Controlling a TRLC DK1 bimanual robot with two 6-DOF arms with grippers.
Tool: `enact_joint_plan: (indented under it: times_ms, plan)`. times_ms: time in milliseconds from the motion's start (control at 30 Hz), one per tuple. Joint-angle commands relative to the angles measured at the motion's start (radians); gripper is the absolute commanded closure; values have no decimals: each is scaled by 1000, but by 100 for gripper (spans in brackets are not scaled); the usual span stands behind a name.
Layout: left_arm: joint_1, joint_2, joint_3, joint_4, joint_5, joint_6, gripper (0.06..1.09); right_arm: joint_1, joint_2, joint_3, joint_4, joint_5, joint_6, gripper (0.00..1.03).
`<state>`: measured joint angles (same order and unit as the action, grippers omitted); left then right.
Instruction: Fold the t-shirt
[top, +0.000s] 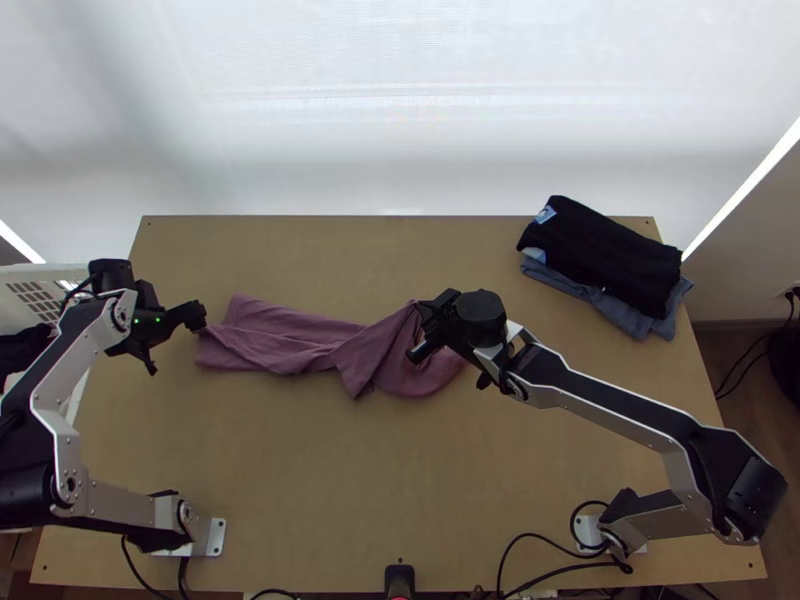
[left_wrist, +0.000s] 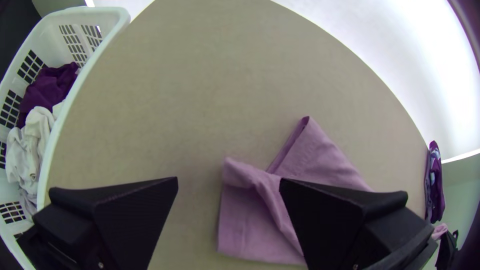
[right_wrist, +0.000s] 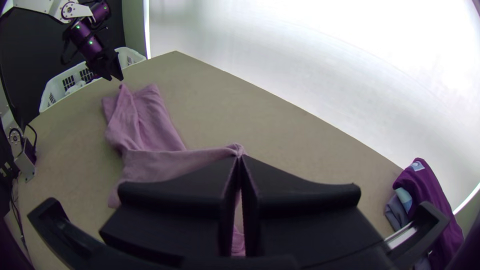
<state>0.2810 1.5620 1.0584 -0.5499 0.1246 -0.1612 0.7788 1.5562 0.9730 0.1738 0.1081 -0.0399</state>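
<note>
Smooth table (top: 330, 480), mauve t-shirt (top: 290, 345) (twisted, creased)

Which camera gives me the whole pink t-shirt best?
The top view: the t-shirt lies bunched lengthwise across the table, partly hidden under the right tool. The right wrist view shows that tool's closed fingers pinching it; the left wrist view shows its loose end, partly behind one finger of the left tool.

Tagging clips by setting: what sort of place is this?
Probably a laundry-folding robot station: two robot arms at a wooden table, a stack of folded clothes and a laundry basket.
</note>
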Motion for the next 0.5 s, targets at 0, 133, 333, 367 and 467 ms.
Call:
enact_joint_plan:
  times_ms: [0, 133, 333, 367, 467]
  plan:
    - [-3, 44, 43, 5, 14, -20, 10, 4, -33, -19, 4, 18, 14, 100]
    - [-17, 92, 51, 8, 17, -20, 11, 2, -42, -19, 0, 24, 15, 100]
    - [-62, 148, 32, -1, 17, -6, 37, 0, -67, -26, -8, 38, 18, 100]
    - [-69, 155, 25, -4, 17, 2, 37, -1, -70, -28, -10, 39, 18, 100]
    - [-80, 153, 5, 18, 15, -1, 64, -4, -85, -37, -16, 42, 20, 100]
